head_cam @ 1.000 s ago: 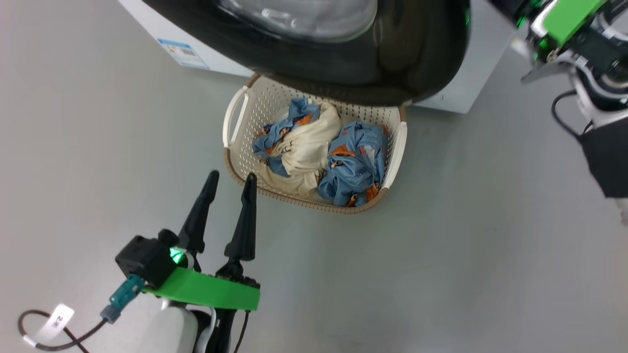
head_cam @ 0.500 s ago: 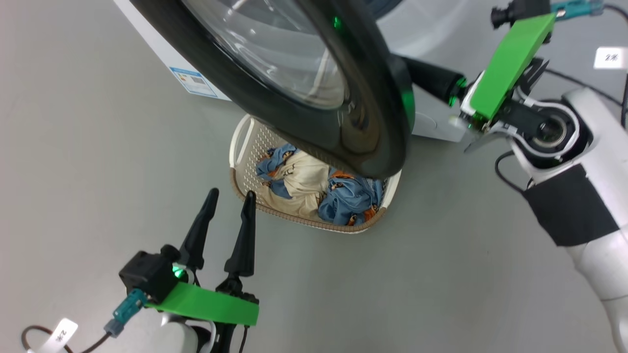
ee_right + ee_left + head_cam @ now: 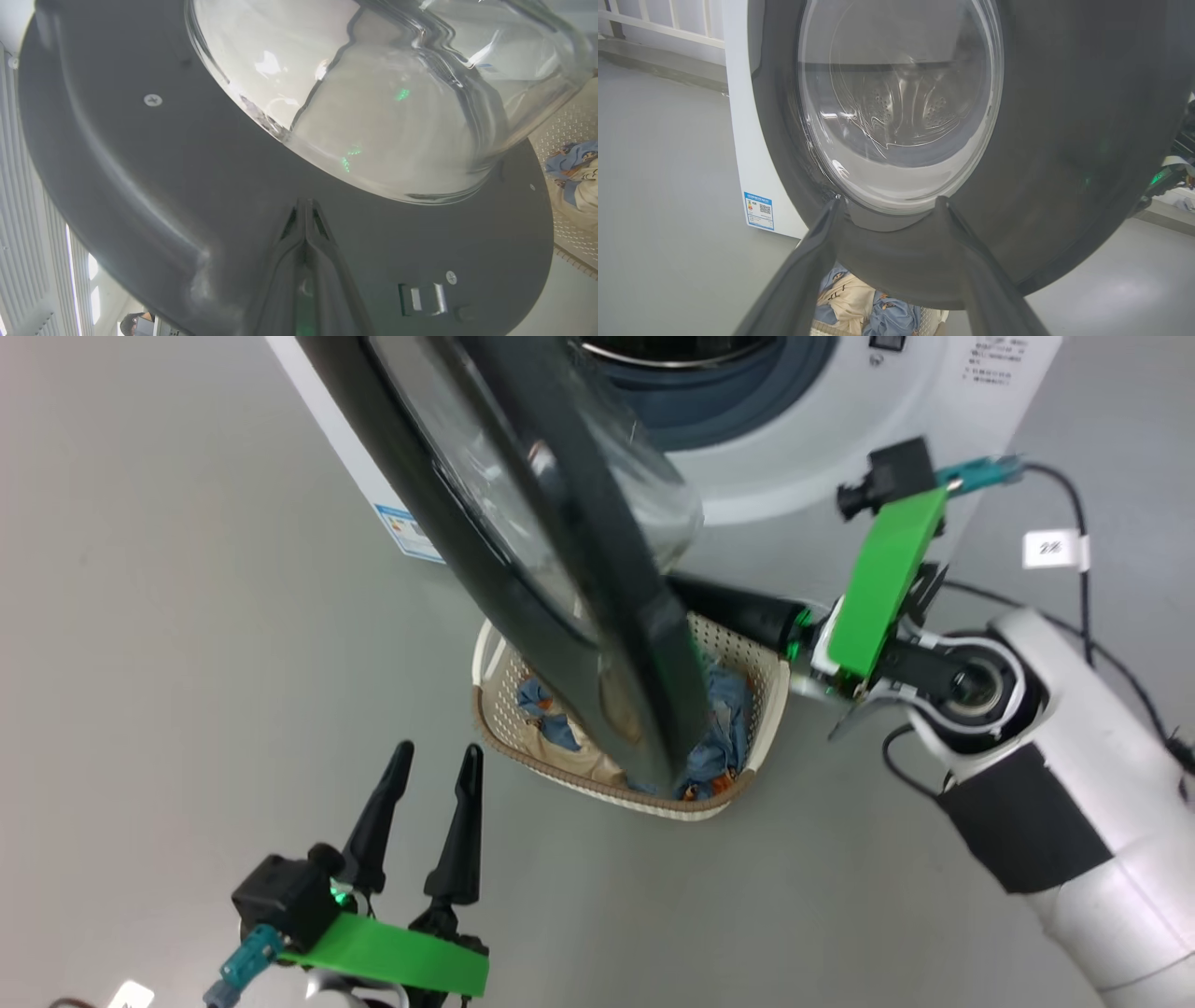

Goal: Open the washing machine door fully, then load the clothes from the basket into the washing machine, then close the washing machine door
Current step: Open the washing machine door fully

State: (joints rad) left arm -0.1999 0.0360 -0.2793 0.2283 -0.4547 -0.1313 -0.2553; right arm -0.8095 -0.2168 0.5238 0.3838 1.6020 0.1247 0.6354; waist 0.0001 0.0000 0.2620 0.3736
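Near left, the left gripper [image 3: 439,749] hovers empty, fingers spread wide. Beyond it, the basket [image 3: 767,709] holds the clothes [image 3: 724,719]. Above them the washing machine door [image 3: 597,551] stands half-open, with a glossy black rim and bulging clear glass. The right gripper [image 3: 306,205], fingers pinched together, has its tips at the door's inner face. Farthest is the white washing machine [image 3: 840,420].

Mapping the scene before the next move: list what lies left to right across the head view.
left claw, open → washing machine door → right claw, shut → white cable tag. The basket overlaps the door, so it is left out.
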